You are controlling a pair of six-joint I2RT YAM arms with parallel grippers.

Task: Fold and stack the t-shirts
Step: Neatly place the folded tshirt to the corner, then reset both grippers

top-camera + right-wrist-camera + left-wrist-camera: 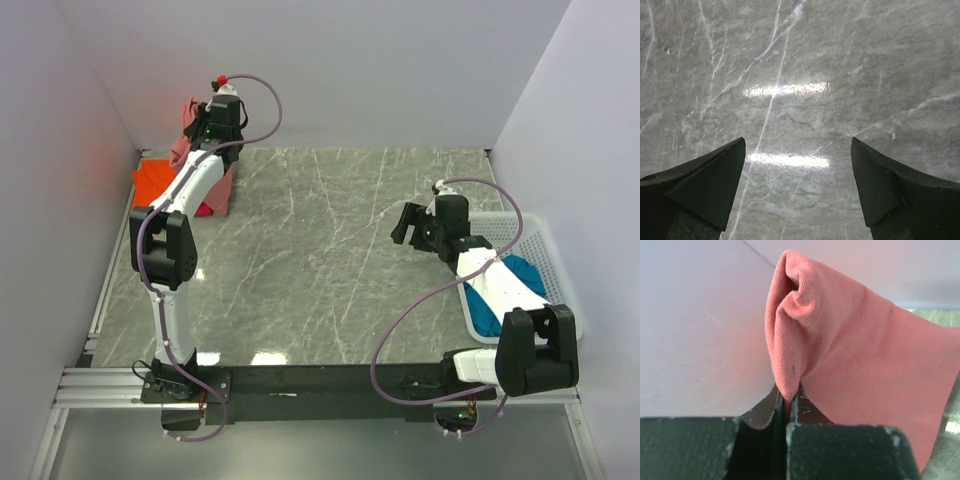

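Lying in white basket (558, 275), teal-blue t-shirt (487, 318), left jaws clamping brick-red t-shirt (850, 340)

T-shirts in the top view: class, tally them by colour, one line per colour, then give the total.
dusty brick-red t-shirt: 1
bright orange t-shirt: 1
pink-red t-shirt: 1 (only a small part shows)
teal-blue t-shirt: 1
Total: 4
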